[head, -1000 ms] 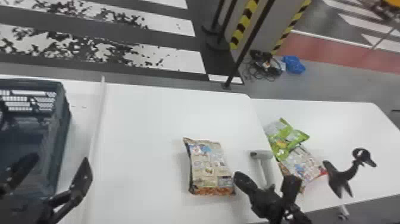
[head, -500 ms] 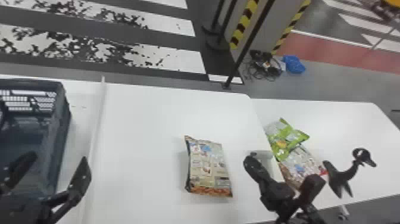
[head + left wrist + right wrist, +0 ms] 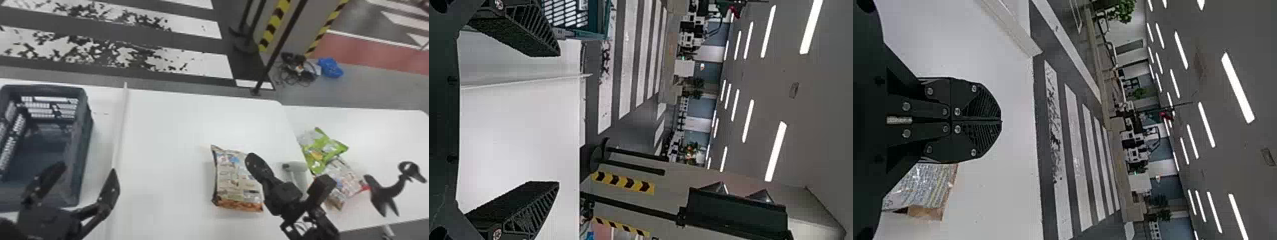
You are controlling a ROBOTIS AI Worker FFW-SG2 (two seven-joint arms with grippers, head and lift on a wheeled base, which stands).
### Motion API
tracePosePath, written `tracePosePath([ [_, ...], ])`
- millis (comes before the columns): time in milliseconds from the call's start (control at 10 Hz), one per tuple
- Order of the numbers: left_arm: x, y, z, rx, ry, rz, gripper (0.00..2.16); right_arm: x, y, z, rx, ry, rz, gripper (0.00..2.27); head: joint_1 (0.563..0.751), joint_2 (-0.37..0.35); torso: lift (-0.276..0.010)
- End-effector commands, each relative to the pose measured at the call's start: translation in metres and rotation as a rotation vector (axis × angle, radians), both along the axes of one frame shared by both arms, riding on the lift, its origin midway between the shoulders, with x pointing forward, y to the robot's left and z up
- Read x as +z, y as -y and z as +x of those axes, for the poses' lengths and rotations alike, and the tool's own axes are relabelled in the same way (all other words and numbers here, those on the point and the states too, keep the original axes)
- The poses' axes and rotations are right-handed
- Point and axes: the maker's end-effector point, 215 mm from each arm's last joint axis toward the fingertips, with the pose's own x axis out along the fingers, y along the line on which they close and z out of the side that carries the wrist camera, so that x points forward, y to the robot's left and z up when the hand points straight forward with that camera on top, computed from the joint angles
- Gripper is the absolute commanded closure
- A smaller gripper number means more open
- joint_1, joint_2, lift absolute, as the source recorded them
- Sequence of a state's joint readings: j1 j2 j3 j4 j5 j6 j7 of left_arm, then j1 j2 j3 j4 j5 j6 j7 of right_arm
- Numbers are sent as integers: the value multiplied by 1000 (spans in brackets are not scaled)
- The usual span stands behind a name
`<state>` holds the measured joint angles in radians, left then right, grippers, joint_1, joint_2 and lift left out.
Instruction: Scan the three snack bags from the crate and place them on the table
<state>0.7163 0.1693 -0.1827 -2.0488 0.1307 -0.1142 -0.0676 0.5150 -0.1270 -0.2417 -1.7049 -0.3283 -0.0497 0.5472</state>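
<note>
Left fingers (image 3: 110, 191) apart by open-topped crate (image 3: 82, 137), right fingers (image 3: 258, 166) together near snack bag (image 3: 234, 185)

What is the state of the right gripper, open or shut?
The right gripper is shut: in the right wrist view its two black fingers meet along their inner faces, with no bag between them.

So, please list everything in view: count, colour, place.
crate: 1, dark blue, left
snack bag: 1, beige, mid-table
snack bags: 2, green and pale, right table
scanner: 1, light grey, between bags
stand: 1, black, right table
strip: 1, white, near crate
tables: 2, white, adjoining
cables: several, dark, floor
bundle: 1, blue, floor
posts: 3, black, floor
stripes: several, white, floor
lights: many, white, ceiling
left pincer: 1, black, near crate, open
right pincer: 1, black, near beige bag, shut
</note>
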Motion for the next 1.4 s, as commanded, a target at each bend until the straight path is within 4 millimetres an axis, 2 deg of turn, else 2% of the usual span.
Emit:
tracePosePath([
  [0, -3, -4, -3, 5, -6, 5, 73, -18, -16, 5, 22, -10, -5, 2243, 695, -255, -37],
  [300, 1, -7, -3, 22, 5, 0, 73, -40, -22, 8, 28, 0, -38, 2243, 695, -203, -37],
  [600, -1, -8, -5, 20, -3, 4, 73, -60, -25, 18, 21, 11, -69, 2243, 695, -201, -37],
  [800, -4, -9, -7, 21, -6, 6, 73, -70, -35, 18, 36, 16, -89, 2243, 695, -193, -37],
  [1000, -2, -9, -7, 23, 5, 3, 73, -84, -42, 13, 54, 12, -120, 2243, 695, -177, -37],
  [1300, -1, -10, -8, 24, 18, 1, 73, -103, -41, 5, 88, 5, -174, 2243, 695, -169, -37],
])
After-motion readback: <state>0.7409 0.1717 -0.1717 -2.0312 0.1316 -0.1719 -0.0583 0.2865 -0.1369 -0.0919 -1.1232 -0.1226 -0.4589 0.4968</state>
